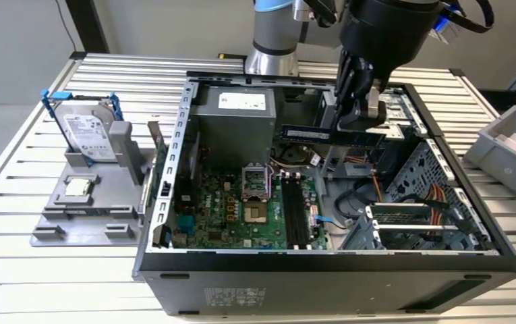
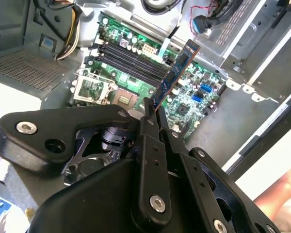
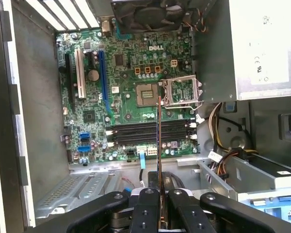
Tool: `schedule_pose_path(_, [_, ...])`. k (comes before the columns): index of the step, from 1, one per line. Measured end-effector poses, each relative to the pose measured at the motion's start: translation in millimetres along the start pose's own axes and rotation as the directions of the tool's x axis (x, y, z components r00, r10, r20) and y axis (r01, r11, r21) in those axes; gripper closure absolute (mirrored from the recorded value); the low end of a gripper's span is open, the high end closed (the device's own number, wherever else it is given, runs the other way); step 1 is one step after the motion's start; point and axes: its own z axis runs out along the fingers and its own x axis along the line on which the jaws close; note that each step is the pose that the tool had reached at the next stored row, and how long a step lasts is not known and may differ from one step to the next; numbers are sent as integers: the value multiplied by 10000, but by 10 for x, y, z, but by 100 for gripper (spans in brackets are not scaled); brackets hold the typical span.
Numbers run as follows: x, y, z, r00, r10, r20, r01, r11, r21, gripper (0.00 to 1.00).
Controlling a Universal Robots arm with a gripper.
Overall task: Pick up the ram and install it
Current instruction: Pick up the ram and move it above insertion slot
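Hand (image 1: 364, 120) pinches the middle of the ram (image 1: 316, 134), which hangs over the motherboard (image 1: 231, 209) inside the open computer case (image 1: 330, 263). The ram's long axis juts sideways from the hand and runs crosswise to the black memory slots (image 1: 295, 209) below, not touching them.

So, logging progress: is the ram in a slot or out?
Out. The pincer holds the ram above the motherboard; its black slots are empty.

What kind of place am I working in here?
Probably a robotics lab bench for PC assembly: a slatted aluminium table, an open computer case with its motherboard exposed, and a grey parts fixture beside it.
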Motion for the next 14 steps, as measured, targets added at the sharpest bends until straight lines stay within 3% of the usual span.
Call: schedule_pose_path(14, [-53,-26,0,9998,-176,-11,176,9998,-2,100])
